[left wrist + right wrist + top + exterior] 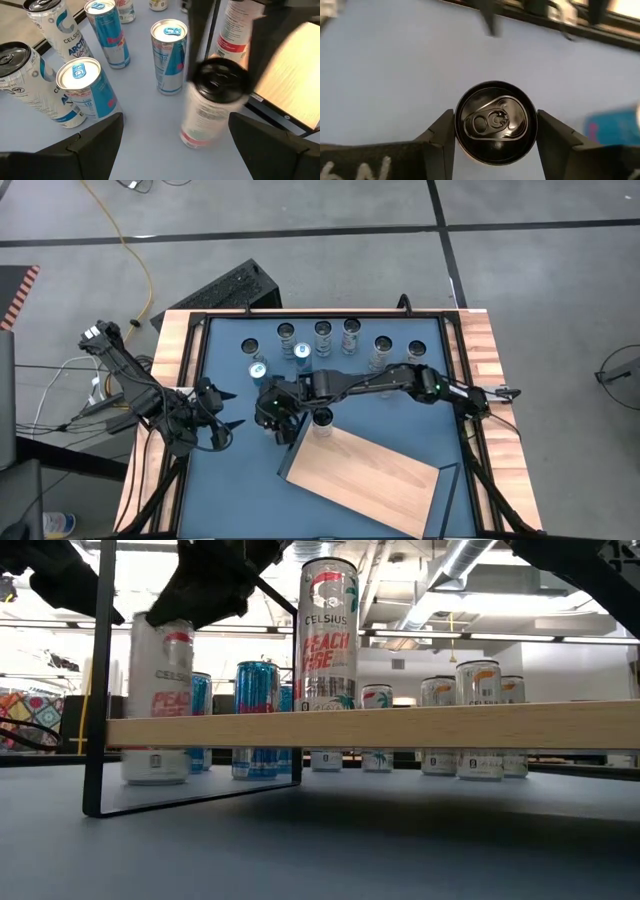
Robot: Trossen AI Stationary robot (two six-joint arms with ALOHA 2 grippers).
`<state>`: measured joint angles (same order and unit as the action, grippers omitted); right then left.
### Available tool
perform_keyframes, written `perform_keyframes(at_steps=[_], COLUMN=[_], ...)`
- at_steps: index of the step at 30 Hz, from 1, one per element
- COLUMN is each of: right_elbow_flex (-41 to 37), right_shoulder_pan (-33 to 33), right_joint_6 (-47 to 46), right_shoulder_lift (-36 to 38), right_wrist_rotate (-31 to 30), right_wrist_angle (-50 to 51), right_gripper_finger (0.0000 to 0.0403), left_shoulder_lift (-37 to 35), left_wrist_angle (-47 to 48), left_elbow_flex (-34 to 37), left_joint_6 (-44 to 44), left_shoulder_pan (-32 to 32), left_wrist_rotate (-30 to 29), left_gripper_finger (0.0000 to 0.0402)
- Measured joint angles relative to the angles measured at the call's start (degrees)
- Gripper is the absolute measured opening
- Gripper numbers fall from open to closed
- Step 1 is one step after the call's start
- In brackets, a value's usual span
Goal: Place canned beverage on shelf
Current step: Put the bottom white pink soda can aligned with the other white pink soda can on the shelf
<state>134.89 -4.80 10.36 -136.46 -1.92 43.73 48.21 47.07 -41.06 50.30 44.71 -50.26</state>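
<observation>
Can (496,122) sits between the right tool's (496,136) fingers at frame centre, left of the shelf (370,475) — rigid, slick, likely full — grip mid-wall squarely; left tool (175,145) open.

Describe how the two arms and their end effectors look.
Both arms are dark, jointed and slim. The left arm trails loose cables near its base. The right arm shows small green lights. Each end effector has two flat, dark fingers.
</observation>
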Motion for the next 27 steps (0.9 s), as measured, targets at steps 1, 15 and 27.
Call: perform_keyframes(at_steps=[1,15,27], right_elbow_flex=[0.0,-0.03,0.02], right_shoulder_pan=[0.21,0.83,-4.82], right_joint_6=[-0.9,-8.87,-32.88], right_shoulder_lift=[0.56,11.67,26.64], right_wrist_rotate=[-1.29,-11.34,-35.67], right_wrist_angle=[0.7,6.69,27.11], right_gripper_finger=[0.0195,0.0195,0.0195], left_shoulder_lift=[0.0,0.0,-0.06], left_wrist_angle=[-0.04,-0.37,-0.53], left_elbow_flex=[0.0,-0.02,-0.04], left_joint_6=[0.0,0.05,-0.09], left_shoulder_pan=[-0.01,0.0,-0.11], left_wrist_rotate=[0.0,-2.67,-5.15], left_gripper_finger=[0.0348,0.0348,0.0348])
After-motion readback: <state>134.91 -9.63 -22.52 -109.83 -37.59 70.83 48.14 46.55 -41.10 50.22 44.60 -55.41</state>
